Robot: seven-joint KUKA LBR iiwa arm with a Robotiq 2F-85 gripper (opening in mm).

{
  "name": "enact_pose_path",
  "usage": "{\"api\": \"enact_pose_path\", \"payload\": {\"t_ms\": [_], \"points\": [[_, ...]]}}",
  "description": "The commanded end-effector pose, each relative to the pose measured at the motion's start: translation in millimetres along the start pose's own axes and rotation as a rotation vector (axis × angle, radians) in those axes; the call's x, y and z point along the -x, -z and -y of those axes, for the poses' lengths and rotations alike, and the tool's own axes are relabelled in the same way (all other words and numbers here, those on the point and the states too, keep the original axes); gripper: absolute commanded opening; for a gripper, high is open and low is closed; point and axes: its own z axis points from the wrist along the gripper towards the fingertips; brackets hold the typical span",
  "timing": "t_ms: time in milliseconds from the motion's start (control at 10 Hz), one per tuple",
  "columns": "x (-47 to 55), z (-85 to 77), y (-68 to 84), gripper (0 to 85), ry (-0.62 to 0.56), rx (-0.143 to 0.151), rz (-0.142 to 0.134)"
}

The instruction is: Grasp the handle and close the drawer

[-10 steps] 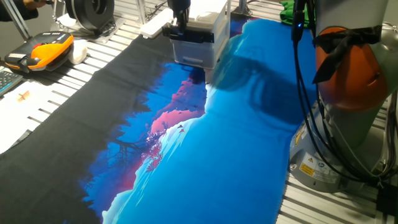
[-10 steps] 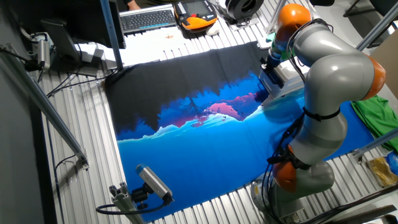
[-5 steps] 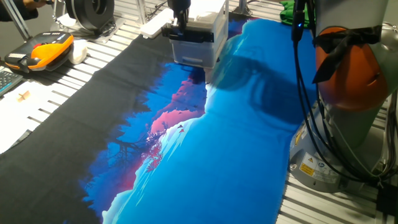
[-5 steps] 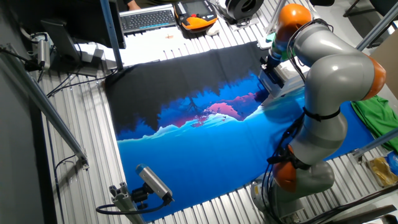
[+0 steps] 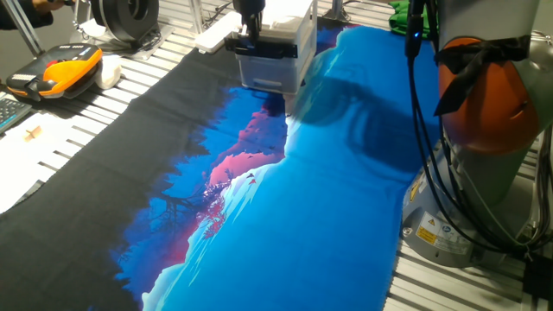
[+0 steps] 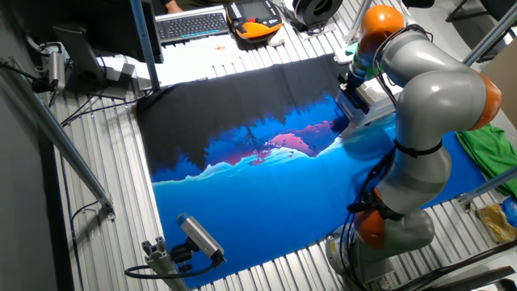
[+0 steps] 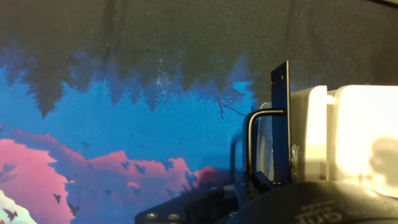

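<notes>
The small white drawer cabinet (image 5: 285, 47) stands at the far end of the mat, and it also shows in the other fixed view (image 6: 365, 103). The drawer's dark handle bar (image 5: 262, 50) sits along its front edge. In the hand view the bar (image 7: 281, 124) stands upright beside the white drawer (image 7: 348, 137), with a thin wire loop in front of it. My gripper (image 5: 251, 33) comes down from above onto the handle bar, and it also shows in the other fixed view (image 6: 353, 83). Its fingertips are hidden, so I cannot tell how the jaws stand.
A blue, pink and black printed mat (image 5: 285, 199) covers the slatted table. An orange-black pendant (image 5: 60, 69) lies at the left. A keyboard (image 6: 190, 24), a green cloth (image 6: 489, 153) and a small camera on a stand (image 6: 198, 234) lie around it. My arm's base (image 5: 484, 95) stands at the right.
</notes>
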Motion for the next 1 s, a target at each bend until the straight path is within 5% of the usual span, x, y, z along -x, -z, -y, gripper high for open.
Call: {"api": "enact_pose_path", "payload": {"t_ms": [0,900], "points": [[0.1,0.1,0.1,0.0,0.001,0.000,0.000],[0.8,3.9,-2.2,0.0,0.034,0.012,0.016]]}}
